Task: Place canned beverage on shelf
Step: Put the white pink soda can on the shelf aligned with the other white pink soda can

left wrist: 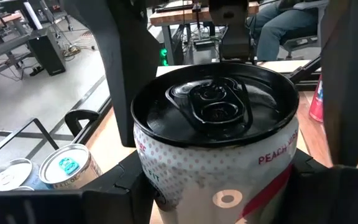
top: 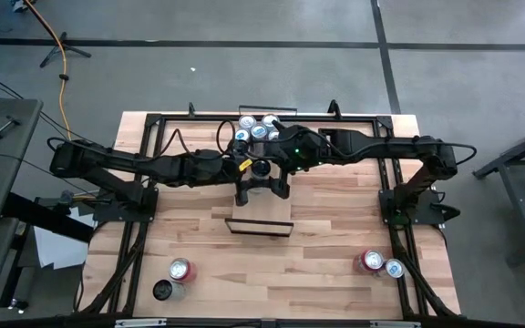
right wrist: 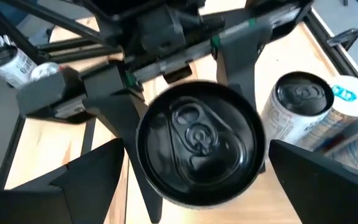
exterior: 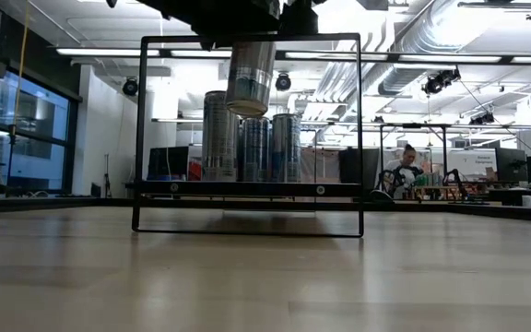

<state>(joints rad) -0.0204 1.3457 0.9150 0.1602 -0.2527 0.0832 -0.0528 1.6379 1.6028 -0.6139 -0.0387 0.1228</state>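
A white can with a black top (left wrist: 213, 112) hangs upright above the shelf (top: 261, 211), a narrow light-wood plank with a black frame (exterior: 358, 138) at its near end. My left gripper (left wrist: 219, 193) reaches in from the table's left and is shut on the can (exterior: 250, 78). My right gripper (right wrist: 197, 180) comes from the right, slanting down, and is open. Its fingers (right wrist: 86, 177) stand on either side of the can's top (right wrist: 197, 146); I see no touch. In the high view both grippers meet around the can (top: 261, 168). My left gripper pinches the can's side wall (left wrist: 160, 186), below the top rim, between its two fingers. The fingers come nearly level from the table's left, one on the near side and one on the far side. The can sits upright, lifted clear of the shelf plank (exterior: 247, 188).
Several cans (top: 258, 129) stand on the shelf's far end, close behind the held can. Two more cans (top: 180, 270) sit at the table's near left and two (top: 381, 264) at the near right. A person (exterior: 404, 171) sits in the room beyond.
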